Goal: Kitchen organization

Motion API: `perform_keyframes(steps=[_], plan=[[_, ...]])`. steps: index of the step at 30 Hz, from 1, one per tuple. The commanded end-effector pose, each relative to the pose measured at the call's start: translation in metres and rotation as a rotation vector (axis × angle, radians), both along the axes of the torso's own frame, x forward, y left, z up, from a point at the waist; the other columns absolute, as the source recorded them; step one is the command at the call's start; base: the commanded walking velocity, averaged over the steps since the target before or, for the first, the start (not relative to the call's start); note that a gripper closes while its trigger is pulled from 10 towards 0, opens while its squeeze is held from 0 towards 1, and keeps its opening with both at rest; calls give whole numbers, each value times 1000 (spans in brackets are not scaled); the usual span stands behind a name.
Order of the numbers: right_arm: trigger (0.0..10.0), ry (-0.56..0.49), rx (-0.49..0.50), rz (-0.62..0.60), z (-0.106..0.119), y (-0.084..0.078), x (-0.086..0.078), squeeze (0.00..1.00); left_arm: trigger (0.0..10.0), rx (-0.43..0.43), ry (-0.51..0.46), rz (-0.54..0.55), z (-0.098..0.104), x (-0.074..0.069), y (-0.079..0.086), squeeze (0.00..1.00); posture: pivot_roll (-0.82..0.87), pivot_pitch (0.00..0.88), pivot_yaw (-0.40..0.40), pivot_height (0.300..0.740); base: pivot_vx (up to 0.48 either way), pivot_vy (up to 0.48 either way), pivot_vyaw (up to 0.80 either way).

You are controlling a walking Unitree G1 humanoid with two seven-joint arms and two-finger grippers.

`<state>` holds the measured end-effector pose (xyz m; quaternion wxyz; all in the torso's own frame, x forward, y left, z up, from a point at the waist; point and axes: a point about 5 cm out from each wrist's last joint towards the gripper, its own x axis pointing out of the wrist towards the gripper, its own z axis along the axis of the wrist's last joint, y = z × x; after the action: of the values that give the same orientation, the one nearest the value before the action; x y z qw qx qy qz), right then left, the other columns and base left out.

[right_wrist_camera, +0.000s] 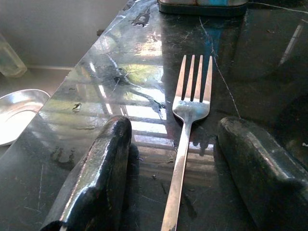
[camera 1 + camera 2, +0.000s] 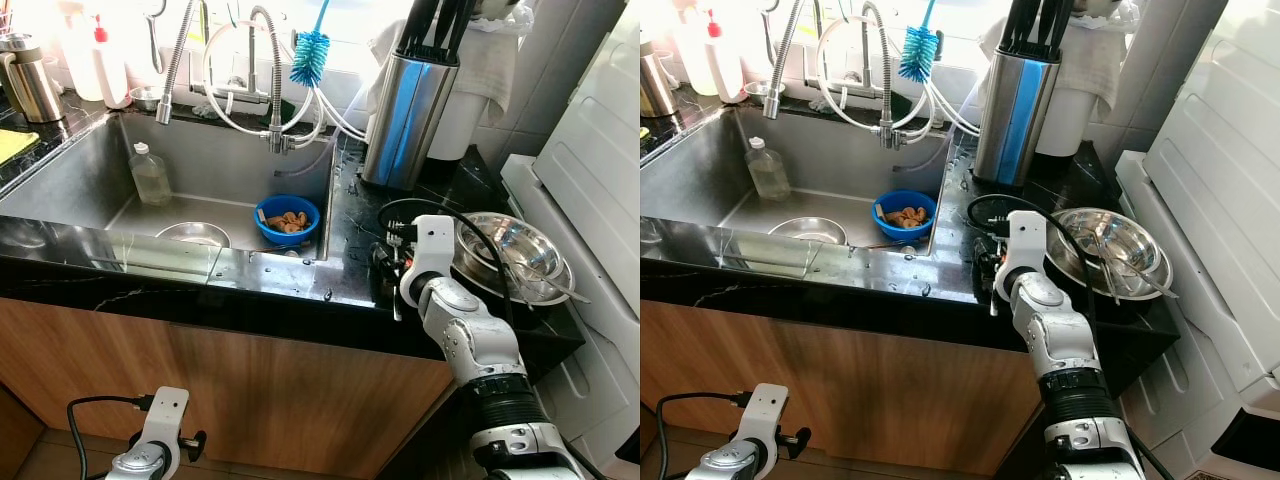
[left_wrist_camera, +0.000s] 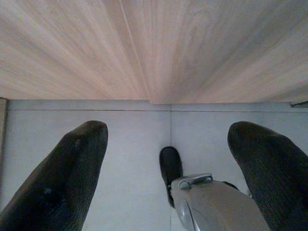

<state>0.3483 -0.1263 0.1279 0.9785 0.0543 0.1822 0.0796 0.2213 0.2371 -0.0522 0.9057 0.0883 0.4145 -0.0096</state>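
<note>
- Black polished stone forms the desk (image 2: 300,270), wet in patches, with a steel sink (image 2: 90,180) sunk into it.
- Just beside the sink's right rim lies a fork (image 1: 185,130), flat on the desk, tines pointing toward the steel knife block (image 2: 405,120) behind it.
- On the far side of the fork from the sink sits a steel bowl (image 2: 515,260), near it but apart.
- Right gripper (image 1: 175,168) sits low over the desk, its 2 fingers spread with the fork handle between them, touching neither.
- Left gripper (image 3: 166,159) hangs idle below the sink, by the wooden cabinet front, fingers spread and holding nothing.
- Handling, as I judge it: the fork is light, stiff and hard, and likely slippery, since it is smooth metal on a wet desk.
- It lies thin and flat, so the fingers would need to press to the stone and pinch the handle's narrow edges at about mid-length, clear of the tines.
- No brand, label or readable writing shows on the fork or nearby.
</note>
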Motion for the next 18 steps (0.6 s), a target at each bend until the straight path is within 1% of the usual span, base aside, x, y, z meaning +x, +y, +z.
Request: perform_keyframes(steps=[1,2,3,9,18], plan=[[10000,29,-2,16,-3,2,0,0,10000,-16,19,-9,-2,-1,-5,0,171,0,-143,736,0,0,0],[3255,34,-3,22,-3,3,-1,0,10000,-18,19,-10,-2,-1,-5,0,171,0,-143,736,0,0,0],[0,35,-3,24,-3,3,-1,0,10000,-18,20,-11,-2,-1,-6,0,173,0,-145,736,0,0,0],[0,33,-1,35,-1,6,-1,0,10000,-26,28,-19,-3,-2,-7,0,173,0,-144,736,0,0,0],[0,27,-2,30,1,5,1,0,10000,-37,34,-21,-3,-1,-7,0,170,0,-145,736,0,0,0]])
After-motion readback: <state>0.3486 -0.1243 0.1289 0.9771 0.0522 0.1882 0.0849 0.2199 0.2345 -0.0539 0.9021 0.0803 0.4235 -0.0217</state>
